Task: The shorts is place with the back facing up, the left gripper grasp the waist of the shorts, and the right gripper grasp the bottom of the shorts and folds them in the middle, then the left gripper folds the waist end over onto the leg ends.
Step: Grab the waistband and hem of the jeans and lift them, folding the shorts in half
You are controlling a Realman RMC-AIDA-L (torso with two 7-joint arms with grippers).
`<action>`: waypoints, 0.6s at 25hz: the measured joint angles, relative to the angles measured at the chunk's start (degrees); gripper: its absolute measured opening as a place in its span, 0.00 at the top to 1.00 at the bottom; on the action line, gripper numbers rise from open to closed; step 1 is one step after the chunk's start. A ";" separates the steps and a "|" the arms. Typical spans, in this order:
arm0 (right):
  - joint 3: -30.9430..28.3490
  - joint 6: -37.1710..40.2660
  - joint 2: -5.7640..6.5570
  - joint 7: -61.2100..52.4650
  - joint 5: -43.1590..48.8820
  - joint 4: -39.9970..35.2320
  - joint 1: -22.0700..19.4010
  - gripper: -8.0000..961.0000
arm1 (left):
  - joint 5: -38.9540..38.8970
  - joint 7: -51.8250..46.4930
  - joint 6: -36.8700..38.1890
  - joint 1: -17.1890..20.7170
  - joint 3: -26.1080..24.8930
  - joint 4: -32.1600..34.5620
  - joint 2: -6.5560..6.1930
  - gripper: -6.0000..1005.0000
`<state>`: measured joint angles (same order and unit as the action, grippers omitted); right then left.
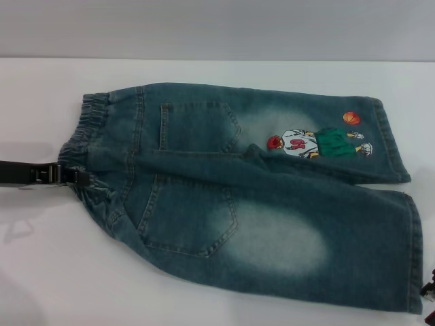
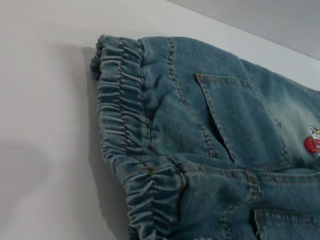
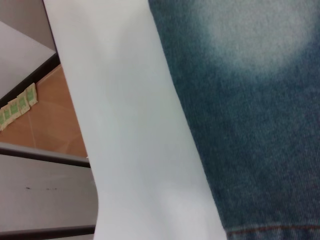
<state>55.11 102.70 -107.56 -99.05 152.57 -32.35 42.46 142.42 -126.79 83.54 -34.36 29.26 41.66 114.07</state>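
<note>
The shorts [image 1: 258, 197] lie flat on the white table [image 1: 54, 272], back up, with two patch pockets and the basketball player print [image 1: 319, 142] showing. The waist [image 1: 92, 142] is at the left and the leg ends [image 1: 414, 244] at the right. My left gripper [image 1: 80, 176] reaches in from the left and its tip meets the waist near its middle, where the band puckers. The left wrist view shows the ruffled waist [image 2: 122, 125] close up. Only a dark sliver of my right gripper [image 1: 429, 288] shows, by the near leg's hem. The right wrist view shows that leg [image 3: 250, 125] and its hem [image 3: 275, 231].
White tabletop [image 1: 204, 299] surrounds the shorts on all sides. A grey wall [image 1: 217, 27] stands behind the far table edge. In the right wrist view the table's edge [image 3: 75, 125] drops to an orange floor [image 3: 45, 120].
</note>
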 joint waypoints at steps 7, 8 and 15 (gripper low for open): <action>-0.01 0.87 0.09 0.00 0.78 -0.07 -0.19 0.38 | -0.04 0.05 0.14 0.00 0.00 0.00 0.01 0.88; -0.01 1.08 0.13 0.00 0.79 -0.19 -0.23 0.38 | -0.04 0.05 0.16 0.00 0.00 0.00 0.01 0.88; 0.00 1.45 0.02 0.00 1.37 -0.78 -0.45 0.38 | 0.00 0.05 0.31 0.00 0.00 0.00 0.01 0.88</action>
<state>55.11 104.15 -107.53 -99.05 153.94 -33.13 42.01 142.42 -126.73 83.86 -34.36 29.27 41.66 114.08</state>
